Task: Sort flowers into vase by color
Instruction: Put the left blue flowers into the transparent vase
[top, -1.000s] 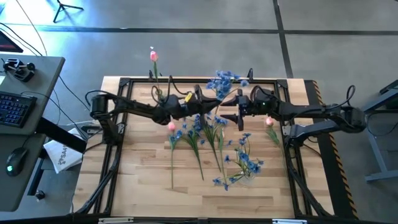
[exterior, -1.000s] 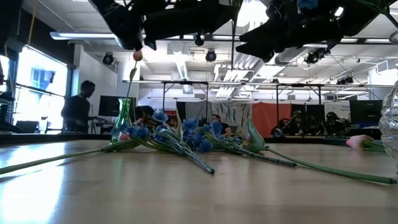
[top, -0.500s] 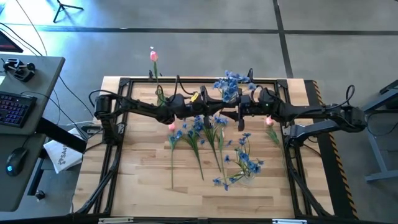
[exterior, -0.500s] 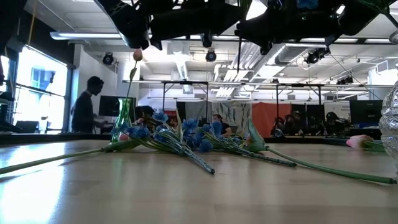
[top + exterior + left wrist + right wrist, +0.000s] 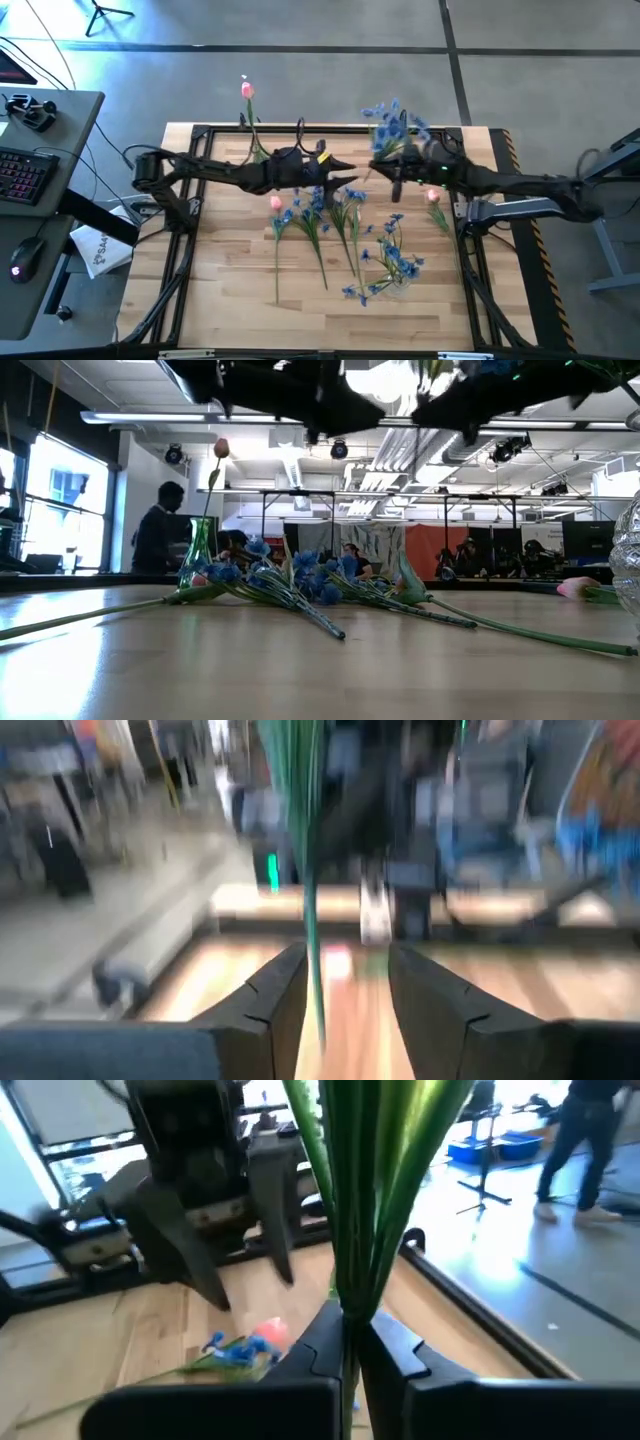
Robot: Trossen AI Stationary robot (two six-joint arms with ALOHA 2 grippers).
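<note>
My right gripper (image 5: 388, 170) hangs above the table's far middle, shut on a blue-blossomed spray (image 5: 395, 125). My left gripper (image 5: 350, 178) faces it from the left, open; in the left wrist view the spray's green stem (image 5: 311, 900) shows in the gap between its fingers (image 5: 345, 990). Several blue sprays (image 5: 320, 215) and two pink tulips (image 5: 275, 203) (image 5: 433, 196) lie flat on the table. Another pink tulip (image 5: 247, 90) stands in a green vase (image 5: 197, 565) at the far left. More blue blossoms (image 5: 397, 258) stand in a clear glass vase (image 5: 628, 560). My right gripper pinches the spray's green stem and leaves (image 5: 350, 1295) between its two fingers, which come level from the table's right and lie across the stem. The spray is lifted clear of the table, blossoms uppermost. My left gripper: the stem runs close by one finger (image 5: 285, 985); whether they touch I cannot tell.
A black frame (image 5: 200, 130) runs round the table's edges. A desk with keyboard and mouse (image 5: 25, 170) stands beyond the left edge. The near part of the wooden top (image 5: 320, 320) is bare. People move in the room behind (image 5: 158, 540).
My right gripper has shut on the spray's stem while my left gripper has opened and let it go. The right gripper has moved a little toward the table's right and far edge, and the left gripper stays near the middle.
</note>
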